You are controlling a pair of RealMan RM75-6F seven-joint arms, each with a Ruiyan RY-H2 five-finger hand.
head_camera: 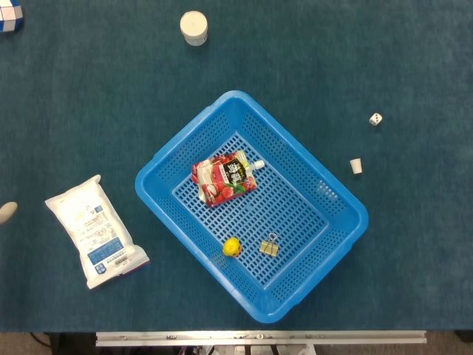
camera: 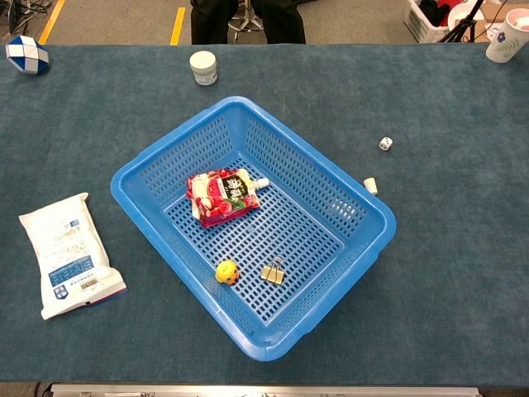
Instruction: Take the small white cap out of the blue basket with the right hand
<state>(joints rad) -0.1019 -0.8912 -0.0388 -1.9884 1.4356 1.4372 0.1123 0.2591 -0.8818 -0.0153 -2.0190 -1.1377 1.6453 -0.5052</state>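
Note:
The small white cap (head_camera: 356,166) (camera: 371,185) lies on the table just right of the blue basket (head_camera: 171,157) (camera: 140,161), outside its rim. Nothing touches the cap. Neither view shows my right hand. At the left edge of the head view a pale tip of my left hand (head_camera: 6,211) peeks in, too little to tell how the hand is held. Inside the basket lie a red drink pouch (head_camera: 224,178) (camera: 221,195), a small yellow ball (head_camera: 232,247) (camera: 226,271) and a binder clip (head_camera: 269,245) (camera: 273,271).
A white die (head_camera: 376,118) (camera: 385,143) sits on the table beyond the cap. A white packet (head_camera: 94,231) (camera: 68,252) lies at the left, a white jar (head_camera: 194,27) (camera: 202,67) at the back, a blue-white cube (head_camera: 10,12) (camera: 26,54) far left, a cup (camera: 507,39) far right.

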